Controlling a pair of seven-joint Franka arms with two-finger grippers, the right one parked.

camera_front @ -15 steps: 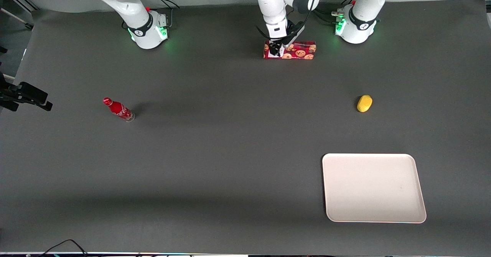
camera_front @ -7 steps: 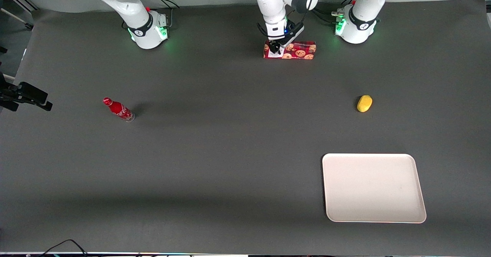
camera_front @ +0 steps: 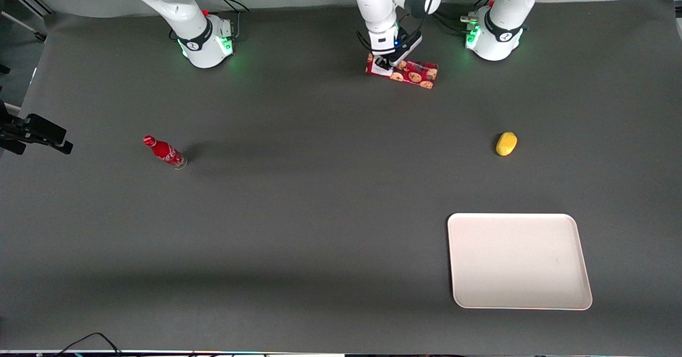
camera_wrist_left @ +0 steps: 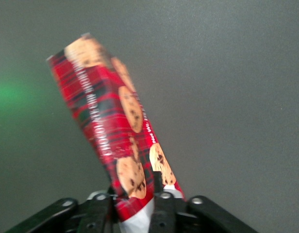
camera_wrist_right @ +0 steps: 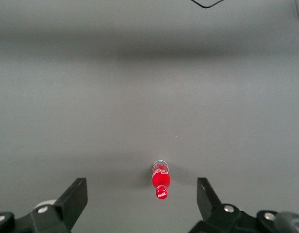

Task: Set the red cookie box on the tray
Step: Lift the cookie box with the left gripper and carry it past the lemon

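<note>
The red cookie box (camera_front: 409, 73) is a long plaid box printed with cookies, with a white label at one end. It hangs tilted just above the table, between the two arm bases and far from the front camera. My gripper (camera_front: 382, 68) is shut on its white-label end. In the left wrist view the red cookie box (camera_wrist_left: 113, 131) slants away from my gripper (camera_wrist_left: 135, 213), whose fingers (camera_wrist_left: 165, 211) press on both faces. The cream-white tray (camera_front: 519, 260) lies flat much nearer the front camera, toward the working arm's end.
A yellow lemon-like object (camera_front: 506, 143) lies on the table between the box and the tray. A small red soda bottle (camera_front: 164, 152) stands toward the parked arm's end, also in the right wrist view as the bottle (camera_wrist_right: 160, 180).
The gripper closed on the box's label end and lifted it. The box, flat and level before, now hangs tilted with its free end lower.
</note>
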